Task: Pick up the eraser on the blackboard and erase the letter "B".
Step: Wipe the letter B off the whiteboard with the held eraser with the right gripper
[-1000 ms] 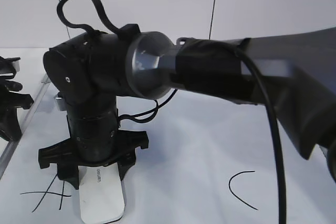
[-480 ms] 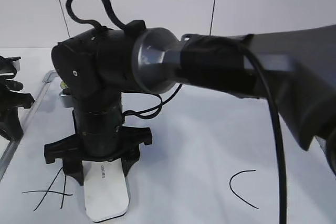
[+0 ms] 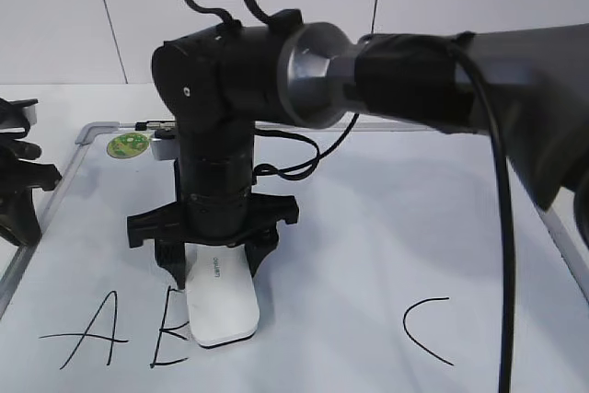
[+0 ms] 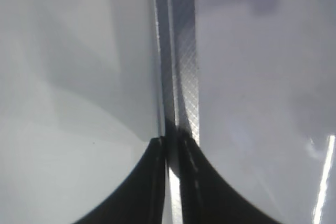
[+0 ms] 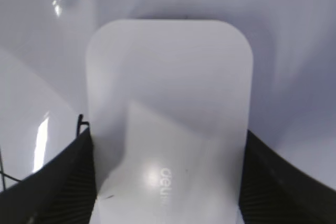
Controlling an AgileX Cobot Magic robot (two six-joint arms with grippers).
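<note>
The white eraser lies flat on the blackboard, and my right gripper is shut on its two long sides. In the right wrist view the eraser fills the space between the black fingers of that gripper. Only the left strokes of the letter "B" show, just left of the eraser; the rest is under it or gone. A short black stroke shows beside the left finger. My left gripper is shut and holds nothing, over the board's grey frame.
A black "A" is drawn at the lower left and a black "C" at the lower right. A round green sticker sits near the board's top-left corner. The left arm stands at the far left edge.
My right gripper has slid the eraser to the right and a little up the board. The "A" and the left strokes of the "B" have come out from under it.
</note>
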